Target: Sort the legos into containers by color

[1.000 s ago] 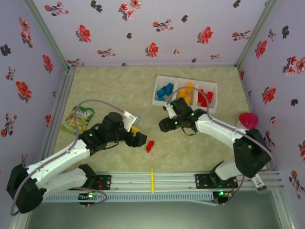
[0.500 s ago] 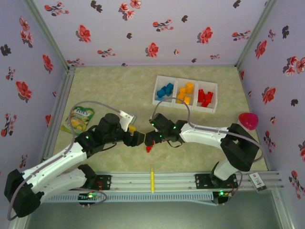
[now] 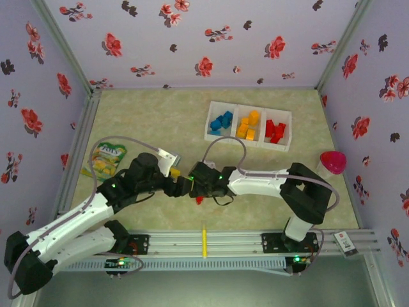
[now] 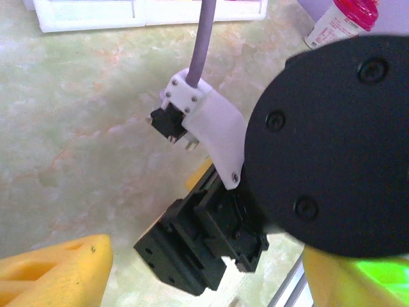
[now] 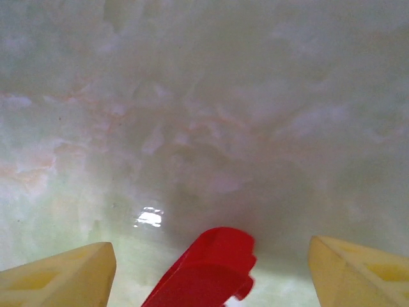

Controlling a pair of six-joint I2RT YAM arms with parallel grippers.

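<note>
On the table (image 5: 204, 96) at 6 o'clock, red lego (image 5: 203, 272) lies free, lower end cut off, between fingertips (image 5: 57, 275) of right gripper (image 5: 206, 276) cropped at 7 and 5 o'clock, jaws released; left gripper (image 4: 199, 279) likewise spread, empty.

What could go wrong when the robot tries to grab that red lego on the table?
Two things, maybe. The red lego lies slantwise between the open jaws of the right gripper, so it might twist or pop out when they close. And the left gripper sits right beside the right one, so the two arms could bump.
</note>
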